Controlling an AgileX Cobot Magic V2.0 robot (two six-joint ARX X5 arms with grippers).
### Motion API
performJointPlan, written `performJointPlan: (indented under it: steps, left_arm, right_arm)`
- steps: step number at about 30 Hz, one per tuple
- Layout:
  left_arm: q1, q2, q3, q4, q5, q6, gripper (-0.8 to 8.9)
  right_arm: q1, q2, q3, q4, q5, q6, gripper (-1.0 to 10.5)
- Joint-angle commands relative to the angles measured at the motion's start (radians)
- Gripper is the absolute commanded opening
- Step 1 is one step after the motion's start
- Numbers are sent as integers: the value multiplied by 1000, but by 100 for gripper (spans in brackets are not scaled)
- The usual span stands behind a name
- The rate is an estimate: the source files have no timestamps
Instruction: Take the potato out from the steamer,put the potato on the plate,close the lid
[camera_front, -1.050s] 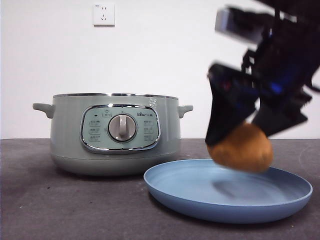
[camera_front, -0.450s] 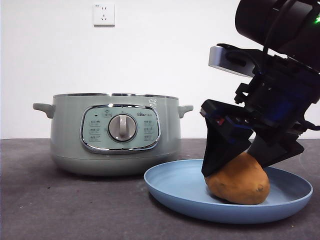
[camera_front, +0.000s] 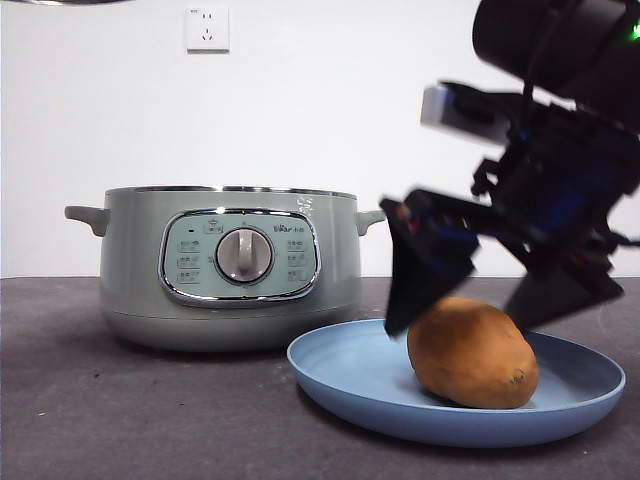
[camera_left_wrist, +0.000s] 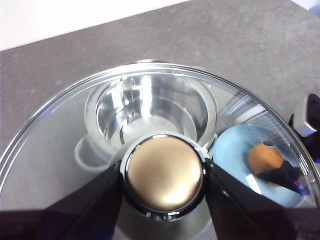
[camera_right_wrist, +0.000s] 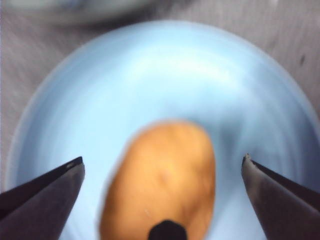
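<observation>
The orange-brown potato (camera_front: 472, 352) lies on the light-blue plate (camera_front: 340, 375), to the right of the sage-green steamer (camera_front: 130, 260), which stands uncovered. My right gripper (camera_front: 458, 322) hangs open just over the potato, one jaw on each side and neither touching it. The right wrist view shows the potato (camera_right_wrist: 165, 180) on the plate (camera_right_wrist: 150, 75) between the spread jaws of the right gripper (camera_right_wrist: 162, 159). My left gripper (camera_left_wrist: 164, 172) is shut on the knob (camera_left_wrist: 164, 165) of the glass lid (camera_left_wrist: 60, 130), held high above the steamer (camera_left_wrist: 150, 110).
A white wall with a socket (camera_front: 207, 28) stands behind the dark table (camera_front: 120, 420). A sliver of the lid's rim (camera_front: 60, 2) shows at the front view's top left. The plate almost touches the steamer's base.
The right gripper lowered the potato onto the plate, then opened and lifted slightly. The potato now rests free on the plate.
</observation>
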Motion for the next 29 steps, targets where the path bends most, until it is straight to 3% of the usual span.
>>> performJointPlan:
  steps: [1, 14, 29]
  left_arm:
    - [-1, 53, 10, 93, 31, 10, -9]
    - [-32, 352, 10, 381, 37, 13, -9]
    - [-84, 610, 10, 591, 25, 39, -9]
  right_arm:
    - [0, -43, 32, 1, 3, 6, 545]
    - [0, -396, 81, -264, 7, 0, 542]
    - [0, -764, 90, -428, 6, 26, 540]
